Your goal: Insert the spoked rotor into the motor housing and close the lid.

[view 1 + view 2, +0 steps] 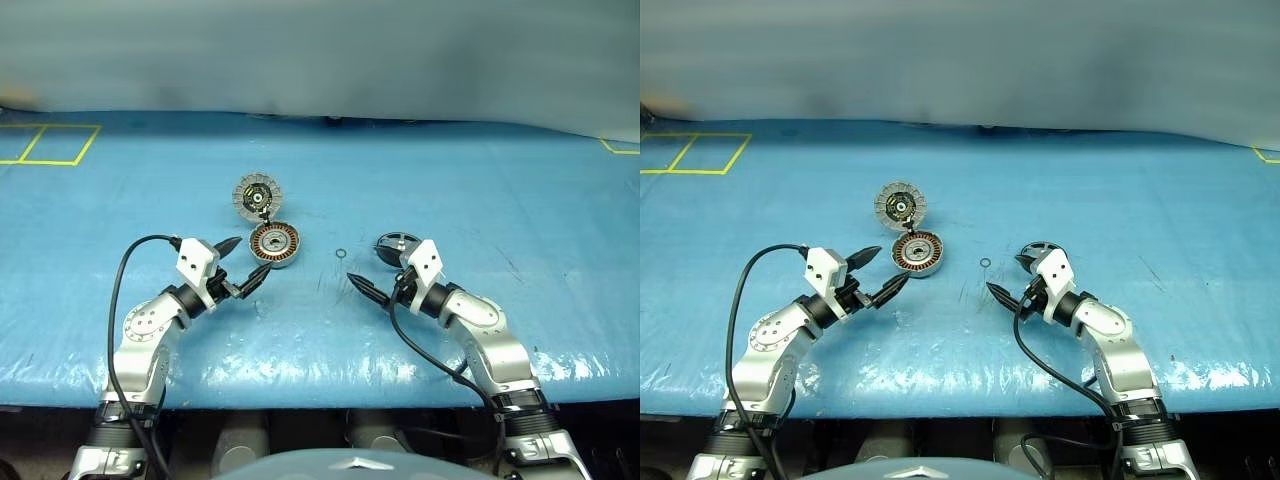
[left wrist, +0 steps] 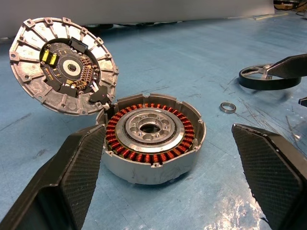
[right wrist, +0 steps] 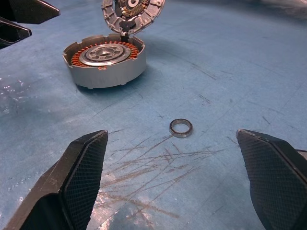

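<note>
Arm shells: silver-grey metal, rounded joint housings, round caps on the elbows.
Left pincer (image 1: 244, 262): two black, pointed fingers (image 2: 72, 177) with a woven, carbon-like texture.
Right pincer (image 1: 372, 266): same black tapered fingers (image 3: 76, 182).
Wrist blocks: white boxes just behind each pincer, probably camera housings.
Cables: black, looping from each white block back along the arm.

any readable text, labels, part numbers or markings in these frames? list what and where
No readable text, number or brand in any view.
Lid: the dark board on its inner face carries yellow parts and small components; any print there is too small to read.
Motor housing: bare metal and copper windings, no marking visible.
Spoked rotor: no marking visible.
Small metal ring: plain.
Yellow tape lines on the blue table cover: boxes only, no characters.
</note>
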